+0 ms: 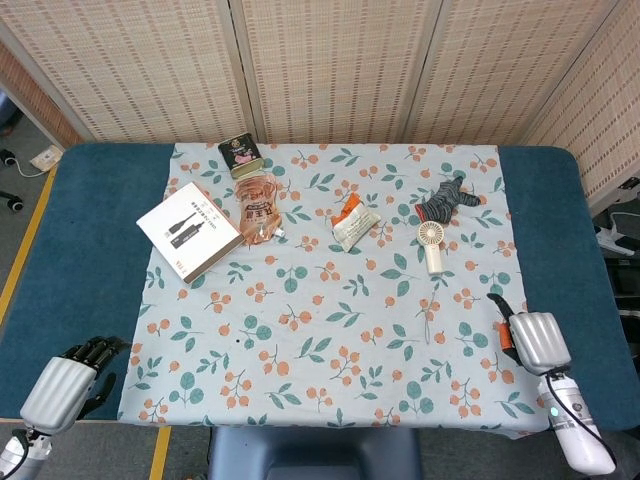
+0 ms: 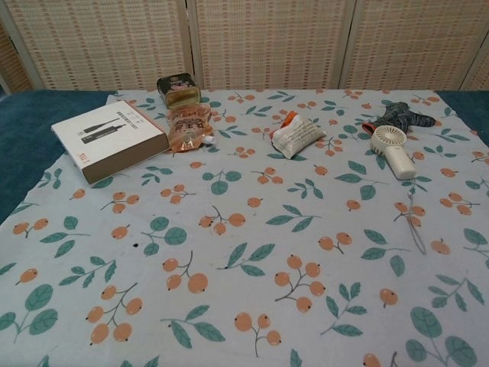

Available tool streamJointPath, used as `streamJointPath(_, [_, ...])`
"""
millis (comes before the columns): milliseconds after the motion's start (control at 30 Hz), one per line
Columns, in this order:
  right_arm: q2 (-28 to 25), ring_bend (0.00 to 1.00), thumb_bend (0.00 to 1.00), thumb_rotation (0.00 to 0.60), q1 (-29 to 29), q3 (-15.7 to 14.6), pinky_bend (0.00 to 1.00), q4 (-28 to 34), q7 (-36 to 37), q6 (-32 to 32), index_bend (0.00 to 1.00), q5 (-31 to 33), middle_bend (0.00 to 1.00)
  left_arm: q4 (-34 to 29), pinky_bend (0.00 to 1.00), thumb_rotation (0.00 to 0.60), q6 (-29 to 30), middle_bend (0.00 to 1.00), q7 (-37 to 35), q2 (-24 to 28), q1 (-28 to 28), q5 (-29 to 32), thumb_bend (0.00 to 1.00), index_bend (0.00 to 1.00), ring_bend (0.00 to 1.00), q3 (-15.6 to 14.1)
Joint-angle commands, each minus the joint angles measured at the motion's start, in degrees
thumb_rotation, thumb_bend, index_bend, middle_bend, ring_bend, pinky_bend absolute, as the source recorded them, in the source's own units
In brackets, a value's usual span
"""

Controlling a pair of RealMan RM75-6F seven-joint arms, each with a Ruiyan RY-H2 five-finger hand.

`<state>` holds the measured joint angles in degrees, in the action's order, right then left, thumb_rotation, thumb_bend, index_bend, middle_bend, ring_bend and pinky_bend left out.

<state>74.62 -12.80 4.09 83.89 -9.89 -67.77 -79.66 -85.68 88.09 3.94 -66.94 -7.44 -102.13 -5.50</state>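
Observation:
My left hand (image 1: pixel 60 388) hovers at the table's near left corner, off the cloth, holding nothing, its dark fingers bent forward. My right hand (image 1: pixel 528 340) is over the cloth's near right edge, back up, empty, one dark fingertip showing at its front. Neither hand appears in the chest view. Nearest the right hand is a small white hand fan (image 1: pixel 432 244) (image 2: pixel 393 150), well ahead of it. A dark striped sock (image 1: pixel 447 200) (image 2: pixel 401 117) lies just beyond the fan.
A leaf-and-berry cloth (image 1: pixel 330 330) covers the blue table (image 1: pixel 80 260). On its far half lie a white box (image 1: pixel 189 230) (image 2: pixel 109 140), a dark tin (image 1: pixel 240 156) (image 2: pixel 177 89), an orange pouch (image 1: pixel 259 205) (image 2: pixel 189 128) and a white snack packet (image 1: pixel 354 222) (image 2: pixel 296 134). Woven screens stand behind.

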Motion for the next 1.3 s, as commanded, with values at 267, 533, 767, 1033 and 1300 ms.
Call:
streamJointPath(267, [2.97, 0.7, 0.73, 0.6, -6.03, 3.11, 0.64, -4.65, 1.53, 8.49, 0.05, 6.62, 0.87, -0.37, 0.48, 0.6, -0.22, 0.25, 0.5, 0.27, 0.22, 0.25, 0.54, 0.24, 0.25, -0.1])
streamJointPath(533, [5.3, 0.71, 0.73, 0.6, -8.22, 4.29, 0.65, -7.97, 4.84, 11.3, 0.04, 8.71, 0.89, -0.46, 0.48, 0.6, -0.63, 0.25, 0.87, 0.22, 0.14, 0.19, 0.54, 0.24, 0.25, -0.15])
streamJointPath(767, [7.41, 0.73, 0.73, 0.6, -10.37, 5.07, 0.67, -11.37, 6.14, 13.33, 0.04, 9.74, 0.9, -0.34, 0.48, 0.6, -0.67, 0.25, 0.75, 0.22, 0.13, 0.1, 0.54, 0.24, 0.25, -0.18])
streamJointPath(1033, [9.73, 0.73, 0.74, 0.6, -13.06, 5.7, 0.67, -14.96, 7.25, 15.53, 0.04, 10.02, 0.9, -0.31, 0.48, 0.6, -0.62, 0.25, 0.5, 0.29, 0.1, -0.11, 0.54, 0.24, 0.25, -0.23])
streamJointPath(1300, [11.78, 0.73, 0.74, 0.6, -14.93, 5.86, 0.67, -18.49, 8.7, 16.98, 0.05, 10.0, 0.9, -0.31, 0.48, 0.6, -0.42, 0.25, 0.46, 0.3, 0.14, -0.32, 0.54, 0.24, 0.25, -0.24])
